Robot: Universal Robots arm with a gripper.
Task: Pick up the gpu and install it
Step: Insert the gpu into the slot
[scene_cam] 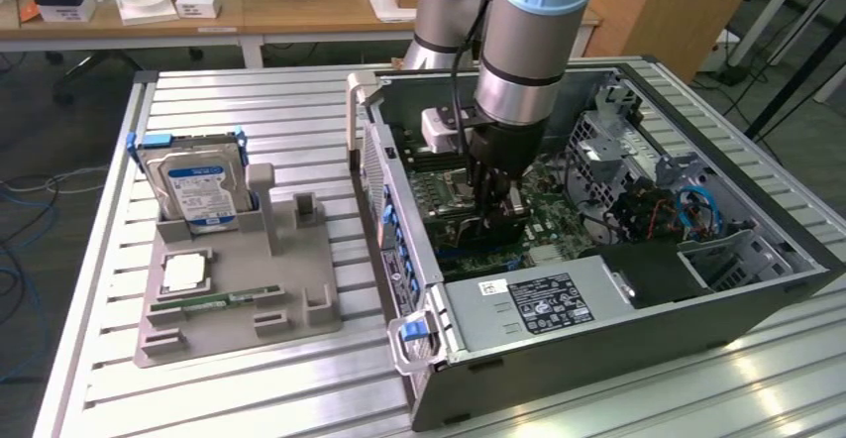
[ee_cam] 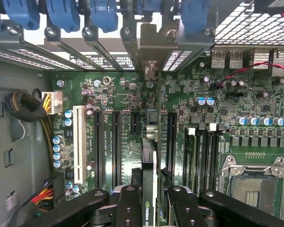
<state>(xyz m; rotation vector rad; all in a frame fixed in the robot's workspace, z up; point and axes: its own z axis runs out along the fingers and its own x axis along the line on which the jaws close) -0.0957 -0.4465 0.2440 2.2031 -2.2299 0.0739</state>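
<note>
My gripper [scene_cam: 493, 222] reaches down into the open computer case [scene_cam: 740, 304], over the green motherboard [scene_cam: 556, 222]. It is shut on the gpu [ee_cam: 150, 158], a thin card seen edge-on in the wrist view, standing upright between the black fingers [ee_cam: 128, 208]. The card's silver bracket [ee_cam: 154, 45] lies at the case's rear slot openings, in line with the long black expansion slots [ee_cam: 116, 142]. In the exterior view the gpu [scene_cam: 486, 232] is a dark shape under the fingers, low against the board. Whether it is seated in a slot I cannot tell.
On the table at the exterior view's left, a grey fixture [scene_cam: 304, 324] holds an upright hard drive [scene_cam: 198, 192], a processor [scene_cam: 185, 273] and a green memory stick [scene_cam: 214, 302]. Inside the case are the power supply [scene_cam: 556, 301], a processor socket [ee_cam: 253, 184], blue slot clips [ee_cam: 61, 14] and cable bundles [ee_cam: 26, 106].
</note>
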